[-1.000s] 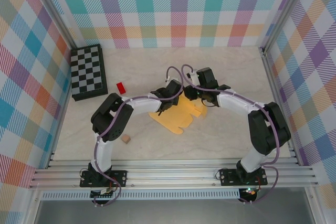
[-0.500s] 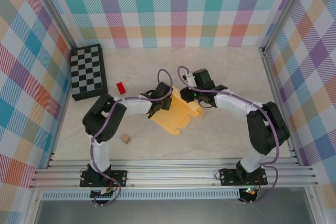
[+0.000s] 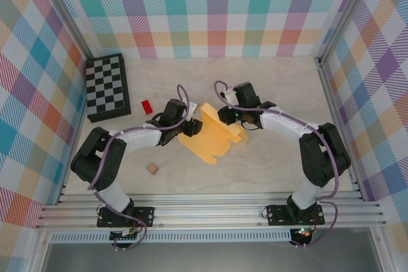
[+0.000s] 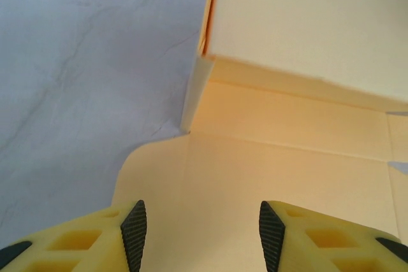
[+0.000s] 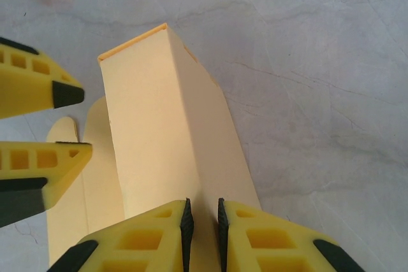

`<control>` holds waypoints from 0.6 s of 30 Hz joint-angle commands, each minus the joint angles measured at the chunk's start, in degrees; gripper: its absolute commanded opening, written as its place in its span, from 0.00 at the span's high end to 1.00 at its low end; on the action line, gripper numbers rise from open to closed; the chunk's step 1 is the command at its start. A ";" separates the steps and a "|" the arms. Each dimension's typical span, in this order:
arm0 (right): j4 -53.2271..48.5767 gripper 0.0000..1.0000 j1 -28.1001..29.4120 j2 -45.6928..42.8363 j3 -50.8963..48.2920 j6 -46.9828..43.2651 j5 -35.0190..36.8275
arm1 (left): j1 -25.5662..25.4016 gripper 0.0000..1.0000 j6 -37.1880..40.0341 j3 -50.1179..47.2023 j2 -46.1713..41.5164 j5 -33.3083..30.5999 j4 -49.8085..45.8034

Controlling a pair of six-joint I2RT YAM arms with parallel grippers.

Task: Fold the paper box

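Right hand (image 5: pixel 202 218) pinches a smooth, upright card panel of the paper box (image 5: pixel 153 138).

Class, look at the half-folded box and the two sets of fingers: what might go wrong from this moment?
1. The right fingers pinch just the edge of the raised panel of the box; thin card might slip out or crease.
2. The left fingers are open over the flat part, gripping nothing, so the sheet may slide or lift if the panel is pulled.
3. Both sets of fingers are at the same box and might bump.
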 commanded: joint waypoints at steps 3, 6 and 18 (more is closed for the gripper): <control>-8.34 0.79 -0.25 3.14 0.61 -2.30 -2.16 | 0.94 0.50 5.67 5.98 5.92 2.50 3.54; -8.86 0.79 -0.37 3.56 1.31 -3.01 -3.40 | 1.77 0.50 7.21 8.16 7.95 2.97 3.53; -10.99 0.79 -2.37 4.71 4.69 -2.01 -9.71 | 1.50 0.59 6.98 12.84 12.74 4.35 3.97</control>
